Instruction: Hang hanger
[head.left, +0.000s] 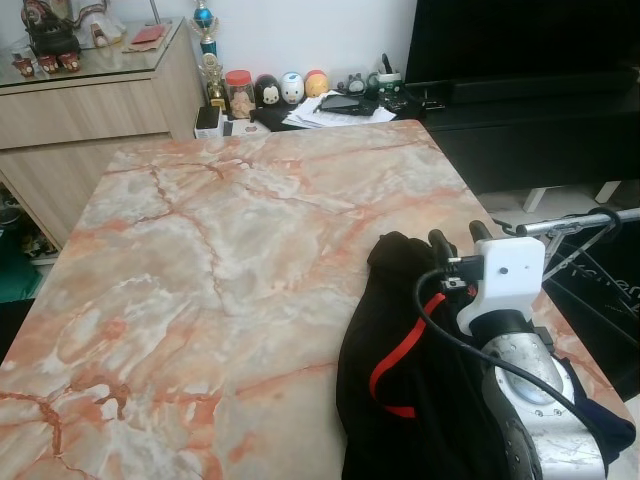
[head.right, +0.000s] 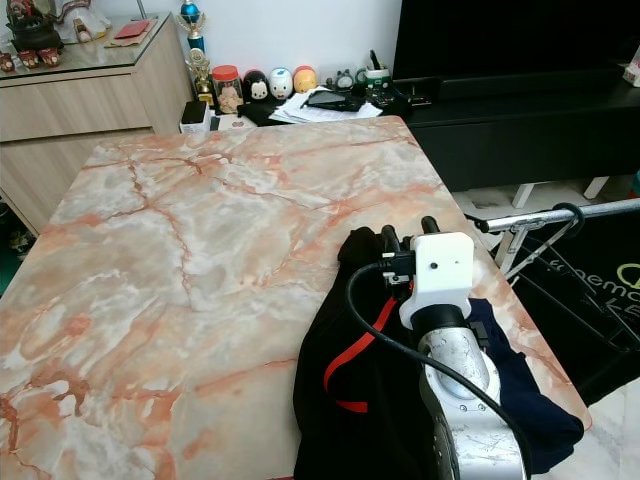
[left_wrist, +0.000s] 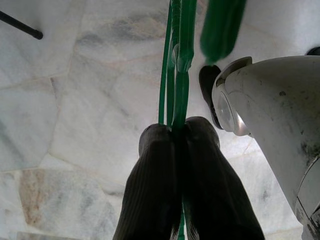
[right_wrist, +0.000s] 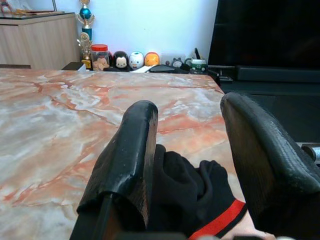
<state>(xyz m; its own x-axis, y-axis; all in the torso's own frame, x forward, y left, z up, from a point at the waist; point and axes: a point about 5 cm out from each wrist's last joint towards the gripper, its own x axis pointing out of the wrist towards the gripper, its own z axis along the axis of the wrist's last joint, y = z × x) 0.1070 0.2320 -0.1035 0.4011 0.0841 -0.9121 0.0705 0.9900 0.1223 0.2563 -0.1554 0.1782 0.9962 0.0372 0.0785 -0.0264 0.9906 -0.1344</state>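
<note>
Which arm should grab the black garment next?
Right. The right gripper is open and poised over the black garment on the marble table. The left gripper is shut on the green hanger, down over the floor.

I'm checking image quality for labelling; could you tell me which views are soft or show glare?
Left wrist view: green hanger blurred near the top, left claw sharp. Right wrist view: right claw fingers soft, table crisp. Eye views: sharp, mild sheen on the marble.
</note>
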